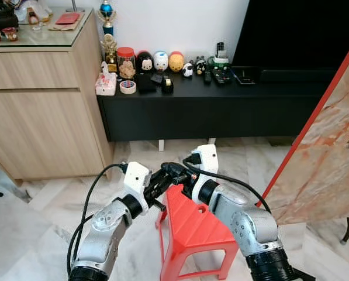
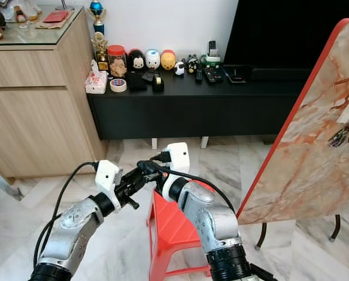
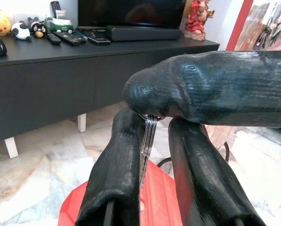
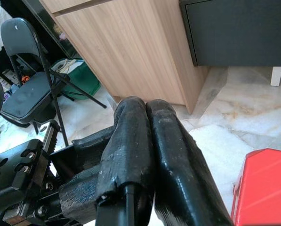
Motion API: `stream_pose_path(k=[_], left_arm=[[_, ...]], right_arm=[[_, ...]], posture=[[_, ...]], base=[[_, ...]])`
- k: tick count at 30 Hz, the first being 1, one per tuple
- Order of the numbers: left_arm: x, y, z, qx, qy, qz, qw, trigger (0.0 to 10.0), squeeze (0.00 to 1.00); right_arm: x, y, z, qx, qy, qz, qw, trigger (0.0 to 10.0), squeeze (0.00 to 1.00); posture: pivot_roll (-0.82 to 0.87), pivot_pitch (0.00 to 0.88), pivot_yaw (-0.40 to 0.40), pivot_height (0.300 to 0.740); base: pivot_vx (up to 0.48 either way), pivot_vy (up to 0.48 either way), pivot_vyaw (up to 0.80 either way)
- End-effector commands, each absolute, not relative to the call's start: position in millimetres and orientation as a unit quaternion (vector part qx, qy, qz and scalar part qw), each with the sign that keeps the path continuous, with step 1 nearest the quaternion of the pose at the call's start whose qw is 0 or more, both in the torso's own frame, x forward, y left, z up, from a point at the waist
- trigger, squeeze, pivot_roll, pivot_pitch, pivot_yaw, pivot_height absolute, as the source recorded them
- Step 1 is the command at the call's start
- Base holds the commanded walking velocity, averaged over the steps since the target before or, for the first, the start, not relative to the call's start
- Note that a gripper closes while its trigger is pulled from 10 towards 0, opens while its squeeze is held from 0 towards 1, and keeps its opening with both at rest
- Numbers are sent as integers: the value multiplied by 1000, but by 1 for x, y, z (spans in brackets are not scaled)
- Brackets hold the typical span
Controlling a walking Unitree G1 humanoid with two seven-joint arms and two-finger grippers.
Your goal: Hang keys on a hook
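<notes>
1. Both grippers met above the red stool (image 1: pixel 189 225); the left gripper (image 1: pixel 161 182) faced the right gripper (image 1: pixel 175 171).
2. Left wrist view: keys (image 3: pixel 148 141) hanging between the open left fingers (image 3: pixel 116 174).
3. Right wrist view: right fingers (image 4: pixel 131 150) pressed together.
4. Right eye view: another key bunch (image 2: pixel 341 134) hung on the marble board (image 2: pixel 303 158).

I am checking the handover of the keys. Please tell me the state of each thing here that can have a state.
keys: hanging between the left gripper's fingers, over the red stool.
left gripper: open around the keys.
right gripper: fingers pressed together, tip at the top of the keys.
red stool: upright on the floor.
marble board: leaning, another key bunch already hanging on it.
jar: lid on.
</notes>
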State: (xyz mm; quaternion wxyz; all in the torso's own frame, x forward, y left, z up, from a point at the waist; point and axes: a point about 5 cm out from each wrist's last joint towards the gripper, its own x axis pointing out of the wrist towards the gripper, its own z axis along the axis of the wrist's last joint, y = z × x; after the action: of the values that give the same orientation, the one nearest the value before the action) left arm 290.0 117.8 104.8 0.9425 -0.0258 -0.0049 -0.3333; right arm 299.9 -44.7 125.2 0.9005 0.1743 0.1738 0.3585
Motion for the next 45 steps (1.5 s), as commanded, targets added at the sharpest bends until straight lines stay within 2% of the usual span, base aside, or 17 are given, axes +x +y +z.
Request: stream_pose_path(k=[1, 3, 9, 14, 15, 16, 17, 18, 45], left_arm=[[291, 115, 105, -25, -5, -338, 941, 9373, 0], [291, 118, 105, -26, -4, -337, 941, 9765, 0], [290, 124, 104, -24, -4, -334, 942, 9804, 0], [290, 124, 105, -25, -5, -333, 943, 9098, 0], [291, 124, 105, -25, -5, -333, 943, 5098, 0], [291, 123, 105, -27, -6, -336, 941, 2863, 0], [291, 123, 105, -27, -6, -336, 941, 2863, 0], [290, 122, 105, -28, -5, -341, 940, 0, 0], [289, 118, 106, -43, -6, -348, 937, 0, 0]], right_arm=[[304, -45, 129, 177, 168, 357, 902, 10000, 0], [304, -44, 129, 177, 168, 357, 902, 10000, 0], [304, -44, 129, 179, 168, 357, 901, 10000, 0], [304, -44, 129, 179, 168, 357, 901, 10000, 0], [304, -44, 129, 179, 167, 357, 901, 10000, 0], [304, -44, 129, 179, 167, 357, 901, 10000, 0], [304, -44, 129, 179, 167, 357, 901, 10000, 0], [304, -44, 129, 179, 167, 357, 901, 10000, 0], [305, -44, 128, 183, 168, 356, 901, 10000, 0]], posture=[[122, 16, -82, 740], [121, 15, -82, 740], [124, 15, -82, 740], [123, 17, -82, 740], [123, 16, -82, 740], [123, 16, -82, 740], [123, 16, -82, 740], [123, 16, -82, 740], [125, 18, -82, 740]], base=[[0, 0, 0], [0, 0, 0], [0, 0, 0], [0, 0, 0], [0, 0, 0], [0, 0, 0], [0, 0, 0], [0, 0, 0], [0, 0, 0]])
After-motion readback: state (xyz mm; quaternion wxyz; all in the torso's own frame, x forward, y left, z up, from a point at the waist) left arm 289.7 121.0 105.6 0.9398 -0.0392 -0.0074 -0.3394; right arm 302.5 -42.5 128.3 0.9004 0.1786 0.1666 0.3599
